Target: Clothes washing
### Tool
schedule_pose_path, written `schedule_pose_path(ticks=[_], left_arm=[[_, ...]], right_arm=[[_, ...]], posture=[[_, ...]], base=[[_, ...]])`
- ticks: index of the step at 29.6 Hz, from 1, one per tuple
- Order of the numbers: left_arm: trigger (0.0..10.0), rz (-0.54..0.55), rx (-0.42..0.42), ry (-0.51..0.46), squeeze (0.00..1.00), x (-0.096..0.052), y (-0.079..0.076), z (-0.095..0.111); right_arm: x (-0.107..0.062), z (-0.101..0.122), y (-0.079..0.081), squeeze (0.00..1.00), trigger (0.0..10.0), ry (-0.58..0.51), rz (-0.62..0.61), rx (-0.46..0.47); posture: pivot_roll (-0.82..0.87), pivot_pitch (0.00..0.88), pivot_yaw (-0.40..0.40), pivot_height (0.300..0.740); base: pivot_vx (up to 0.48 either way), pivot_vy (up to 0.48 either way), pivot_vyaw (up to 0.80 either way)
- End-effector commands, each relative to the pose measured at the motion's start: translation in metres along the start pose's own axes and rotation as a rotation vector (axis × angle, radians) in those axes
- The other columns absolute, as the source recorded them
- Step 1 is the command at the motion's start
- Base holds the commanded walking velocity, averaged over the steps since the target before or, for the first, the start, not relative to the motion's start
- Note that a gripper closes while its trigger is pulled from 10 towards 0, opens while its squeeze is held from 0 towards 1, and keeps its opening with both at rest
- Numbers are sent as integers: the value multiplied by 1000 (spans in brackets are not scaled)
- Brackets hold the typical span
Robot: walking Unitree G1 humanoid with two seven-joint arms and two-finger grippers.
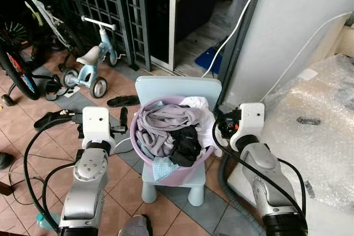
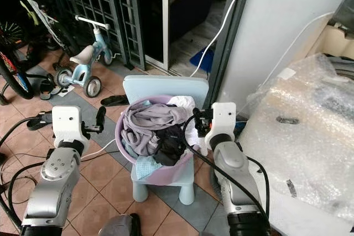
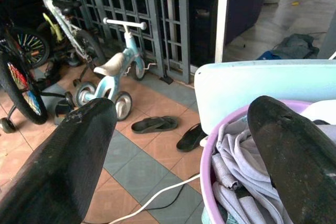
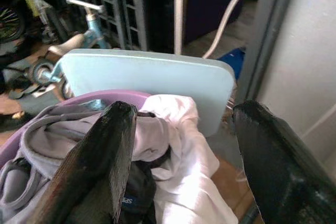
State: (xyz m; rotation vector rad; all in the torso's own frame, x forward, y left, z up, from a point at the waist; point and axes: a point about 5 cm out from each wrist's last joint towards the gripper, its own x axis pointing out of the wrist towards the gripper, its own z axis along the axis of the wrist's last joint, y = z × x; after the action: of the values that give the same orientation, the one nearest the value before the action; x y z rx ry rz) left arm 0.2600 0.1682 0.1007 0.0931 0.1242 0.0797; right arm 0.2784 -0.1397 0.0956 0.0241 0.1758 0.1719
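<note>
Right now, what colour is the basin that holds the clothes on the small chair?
The basin is light purple, clearest in the left eye view.

No fully readable text, labels or numbers anywhere.

Dark garment [image 4: 131, 195] in the basin has a small white print near its edge, only partly readable. A small dark mark on the bubble wrap [image 1: 307, 120] is too small to make out. Bicycle frame [image 3: 52, 17] shows coloured patches, no legible brand.
</note>
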Motion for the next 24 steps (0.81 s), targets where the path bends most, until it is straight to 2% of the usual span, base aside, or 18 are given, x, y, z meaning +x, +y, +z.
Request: schedule_pose_path(ticks=[1, 5, 16, 21, 24], left_arm=[[10000, 16, 1, 16, 0, -2, 2, -4], [10000, 26, -2, 18, 0, -3, 4, -4], [10000, 34, -8, 29, 0, -4, 5, -6], [10000, 28, -15, 31, 0, -4, 4, -6], [10000, 17, -32, 35, 0, -5, 3, -7]], right_arm=[[4, 5, 4, 0, 10000, -12, 35, -4], [7, 9, 6, 0, 10000, -24, 60, -14], [8, 8, 3, 0, 10000, -7, 63, -14], [10, 5, -3, 0, 10000, 18, 9, -23], [11, 2, -7, 0, 10000, 46, -21, -79]], posture=[[-1, 0, -18, 740], [4, 0, -25, 740], [-2, 0, -34, 740], [2, 0, -39, 740], [5, 0, -41, 740]], base=[[240, 0, 0], [262, 0, 234], [265, 0, 800], [263, 0, 0], [0, 0, 0]])
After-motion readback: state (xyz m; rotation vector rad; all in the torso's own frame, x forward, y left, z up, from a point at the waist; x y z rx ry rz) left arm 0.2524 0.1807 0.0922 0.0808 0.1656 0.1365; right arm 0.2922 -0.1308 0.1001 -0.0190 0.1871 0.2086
